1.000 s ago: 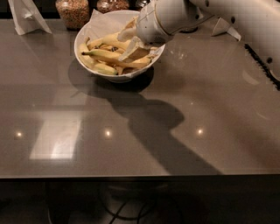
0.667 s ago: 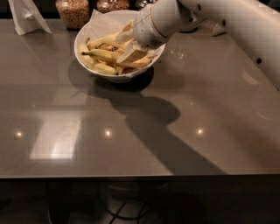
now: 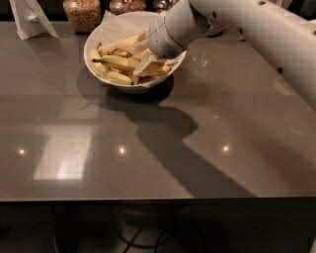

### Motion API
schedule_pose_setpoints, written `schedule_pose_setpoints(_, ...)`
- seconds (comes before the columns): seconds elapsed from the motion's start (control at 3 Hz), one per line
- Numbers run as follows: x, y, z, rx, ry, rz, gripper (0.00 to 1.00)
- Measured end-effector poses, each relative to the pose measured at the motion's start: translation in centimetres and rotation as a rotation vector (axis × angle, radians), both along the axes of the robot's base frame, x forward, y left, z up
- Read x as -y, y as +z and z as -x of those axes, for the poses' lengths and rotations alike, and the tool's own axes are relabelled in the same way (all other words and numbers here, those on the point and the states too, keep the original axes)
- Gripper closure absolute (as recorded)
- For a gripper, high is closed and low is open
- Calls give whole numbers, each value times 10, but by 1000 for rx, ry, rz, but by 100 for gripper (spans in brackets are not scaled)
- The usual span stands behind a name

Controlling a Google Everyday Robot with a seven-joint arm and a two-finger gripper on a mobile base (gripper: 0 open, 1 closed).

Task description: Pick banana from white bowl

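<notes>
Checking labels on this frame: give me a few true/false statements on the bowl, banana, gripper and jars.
1. The gripper is down inside the white bowl. True.
2. The banana lies outside the bowl. False: it lies in the bowl among other bananas.
3. Glass jars stand behind the bowl. True.
4. The bowl holds only crumpled paper. False: several bananas lie in it.
</notes>
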State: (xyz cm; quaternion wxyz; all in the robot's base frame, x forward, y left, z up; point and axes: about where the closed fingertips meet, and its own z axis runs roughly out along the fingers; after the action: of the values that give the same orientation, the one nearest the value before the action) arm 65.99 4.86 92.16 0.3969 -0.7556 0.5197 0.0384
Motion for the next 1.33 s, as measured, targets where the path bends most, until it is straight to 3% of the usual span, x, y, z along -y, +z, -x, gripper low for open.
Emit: schedule_pose_setpoints(1.33,5,-26,-24,43,-21,113,52)
